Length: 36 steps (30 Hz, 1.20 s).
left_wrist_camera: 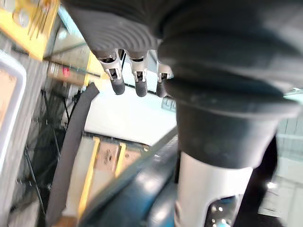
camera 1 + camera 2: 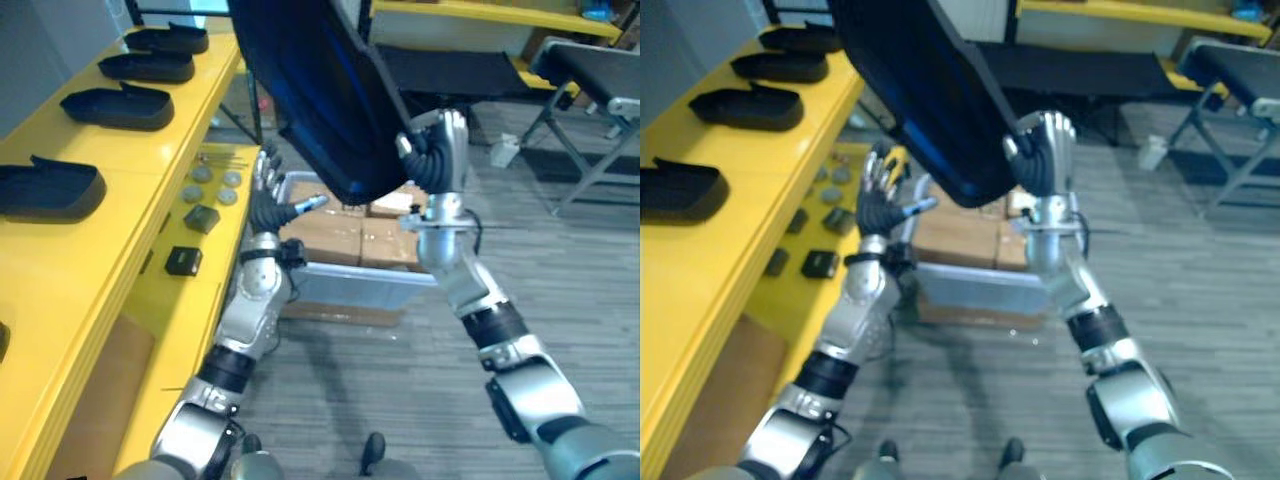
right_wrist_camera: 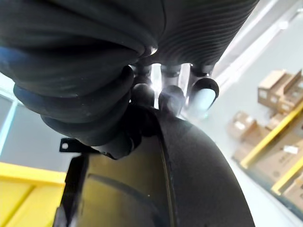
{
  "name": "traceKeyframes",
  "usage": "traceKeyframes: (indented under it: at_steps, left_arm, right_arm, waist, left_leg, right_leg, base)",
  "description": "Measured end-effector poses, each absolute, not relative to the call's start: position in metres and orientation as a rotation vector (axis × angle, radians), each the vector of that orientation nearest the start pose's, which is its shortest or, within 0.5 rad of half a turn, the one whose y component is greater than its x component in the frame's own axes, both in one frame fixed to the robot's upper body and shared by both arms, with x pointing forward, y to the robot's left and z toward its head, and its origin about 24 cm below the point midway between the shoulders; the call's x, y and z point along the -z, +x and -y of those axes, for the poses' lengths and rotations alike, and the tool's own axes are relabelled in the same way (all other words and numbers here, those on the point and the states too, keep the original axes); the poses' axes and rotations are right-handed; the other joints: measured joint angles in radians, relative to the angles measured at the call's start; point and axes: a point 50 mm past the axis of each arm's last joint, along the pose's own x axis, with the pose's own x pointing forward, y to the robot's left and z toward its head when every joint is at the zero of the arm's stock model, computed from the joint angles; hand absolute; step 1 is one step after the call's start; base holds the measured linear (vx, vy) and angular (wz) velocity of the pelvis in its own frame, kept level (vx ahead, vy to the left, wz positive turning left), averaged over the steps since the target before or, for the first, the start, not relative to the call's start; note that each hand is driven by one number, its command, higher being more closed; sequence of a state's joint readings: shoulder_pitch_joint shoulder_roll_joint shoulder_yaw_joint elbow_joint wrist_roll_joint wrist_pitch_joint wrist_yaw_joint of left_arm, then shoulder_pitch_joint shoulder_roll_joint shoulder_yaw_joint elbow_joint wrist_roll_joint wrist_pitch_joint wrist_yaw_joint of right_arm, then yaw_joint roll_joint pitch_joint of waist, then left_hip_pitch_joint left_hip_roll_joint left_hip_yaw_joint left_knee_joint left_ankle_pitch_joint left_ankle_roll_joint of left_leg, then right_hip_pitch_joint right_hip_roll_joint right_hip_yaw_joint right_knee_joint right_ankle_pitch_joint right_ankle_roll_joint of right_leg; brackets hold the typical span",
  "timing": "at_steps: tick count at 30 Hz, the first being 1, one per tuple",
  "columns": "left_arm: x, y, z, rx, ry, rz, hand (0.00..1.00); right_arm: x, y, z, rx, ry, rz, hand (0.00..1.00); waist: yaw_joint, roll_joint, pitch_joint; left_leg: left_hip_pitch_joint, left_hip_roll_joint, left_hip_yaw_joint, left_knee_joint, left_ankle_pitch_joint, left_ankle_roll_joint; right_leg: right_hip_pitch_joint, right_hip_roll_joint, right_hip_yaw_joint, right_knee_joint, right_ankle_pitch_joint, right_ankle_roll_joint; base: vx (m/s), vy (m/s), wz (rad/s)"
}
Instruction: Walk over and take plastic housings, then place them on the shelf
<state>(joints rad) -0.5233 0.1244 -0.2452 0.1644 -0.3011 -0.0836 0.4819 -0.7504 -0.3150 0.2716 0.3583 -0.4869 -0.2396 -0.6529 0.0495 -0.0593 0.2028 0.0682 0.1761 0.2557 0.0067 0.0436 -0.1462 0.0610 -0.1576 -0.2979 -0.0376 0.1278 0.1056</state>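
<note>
A large black plastic housing (image 2: 320, 90) is held up high in front of me, tilted, its rim gripped by my right hand (image 2: 435, 150). In the right wrist view the fingers (image 3: 163, 97) curl over the housing's edge (image 3: 199, 179). My left hand (image 2: 268, 200) is raised just below and left of the housing's lower corner, fingers (image 1: 125, 80) straight and spread, holding nothing. Whether it touches the housing I cannot tell. Several more black housings (image 2: 118, 105) lie in a row on the top of the yellow shelf (image 2: 150, 155) at the left, the nearest one (image 2: 50, 188) at the left edge.
The shelf's lower yellow level carries small round discs (image 2: 215, 185) and two small dark boxes (image 2: 185, 260). A grey bin (image 2: 350, 280) with cardboard boxes (image 2: 330, 235) stands on the floor ahead. A folding stand (image 2: 590, 110) is at the far right.
</note>
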Motion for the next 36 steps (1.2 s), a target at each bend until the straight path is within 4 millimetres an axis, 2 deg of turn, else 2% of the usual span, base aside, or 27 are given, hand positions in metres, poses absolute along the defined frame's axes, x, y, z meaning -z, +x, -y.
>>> traceKeyframes:
  at_steps: [4,10,15,18,22,28,33,36]
  left_arm:
    - [-0.122,0.330,-0.112,-0.223,-0.146,0.216,0.00]
    - [-0.114,0.332,-0.120,-0.252,-0.171,0.172,0.00]
    - [-0.108,0.333,-0.116,-0.222,-0.328,0.107,0.00]
    - [-0.095,0.334,-0.112,-0.186,-0.436,0.035,0.00]
    - [-0.090,0.335,-0.108,-0.054,-0.623,0.006,0.00]
    - [-0.090,0.329,-0.081,0.228,-0.942,-0.039,0.00]
    - [-0.094,0.326,-0.071,0.345,-1.024,-0.018,0.00]
    - [-0.108,0.324,-0.068,0.402,-1.112,0.050,0.00]
  right_arm:
    - [-0.210,0.339,0.107,0.252,-0.647,0.928,1.00]
    - [-0.203,0.336,0.095,0.214,-0.621,0.917,1.00]
    - [-0.193,0.333,0.083,0.149,-0.617,0.901,1.00]
    - [-0.188,0.331,0.078,0.118,-0.607,0.900,1.00]
    - [-0.187,0.329,0.077,0.106,-0.589,0.914,1.00]
    - [-0.182,0.322,0.070,0.072,-0.535,0.941,1.00]
    - [-0.174,0.317,0.067,0.049,-0.517,0.944,1.00]
    - [-0.158,0.316,0.068,0.039,-0.529,0.893,1.00]
  waist:
    - [0.000,0.000,-0.022]
    - [0.004,-0.001,-0.023]
    - [0.003,-0.001,-0.023]
    - [0.003,0.000,-0.035]
    - [0.000,0.000,-0.035]
    - [-0.007,0.001,-0.036]
    - [-0.007,0.009,-0.042]
    - [-0.006,0.012,-0.048]
  left_leg:
    - [0.000,-0.001,-0.002,-0.002,0.000,0.000]
    - [0.001,-0.002,-0.006,-0.001,0.000,0.000]
    - [0.001,-0.002,-0.008,0.001,0.000,0.000]
    - [0.001,-0.002,-0.009,0.001,-0.001,0.000]
    - [0.001,-0.003,-0.008,0.001,0.000,0.000]
    - [0.002,-0.006,-0.003,0.001,-0.001,0.001]
    - [0.002,-0.013,-0.003,0.000,-0.003,0.003]
    - [0.002,-0.017,-0.003,0.000,-0.004,0.006]
  right_leg:
    - [0.003,0.001,-0.001,-0.007,0.001,0.001]
    - [0.009,0.001,-0.003,-0.007,0.001,0.002]
    - [0.009,0.001,-0.003,-0.007,0.001,0.002]
    - [0.009,0.000,-0.003,-0.008,0.001,0.002]
    - [0.009,-0.001,-0.003,-0.008,0.001,0.002]
    - [0.008,-0.004,-0.002,-0.010,0.001,0.002]
    - [0.008,-0.011,-0.002,-0.010,0.001,0.003]
    - [0.008,-0.016,-0.002,-0.010,0.002,0.005]
  base:
    - [0.00,0.000,0.00]
    - [0.00,0.006,0.02]
    - [0.00,0.000,0.00]
    - [0.00,0.000,0.00]
    - [0.00,0.000,0.00]
    - [0.00,0.000,0.00]
    - [0.00,0.000,0.00]
    - [0.00,0.000,0.00]
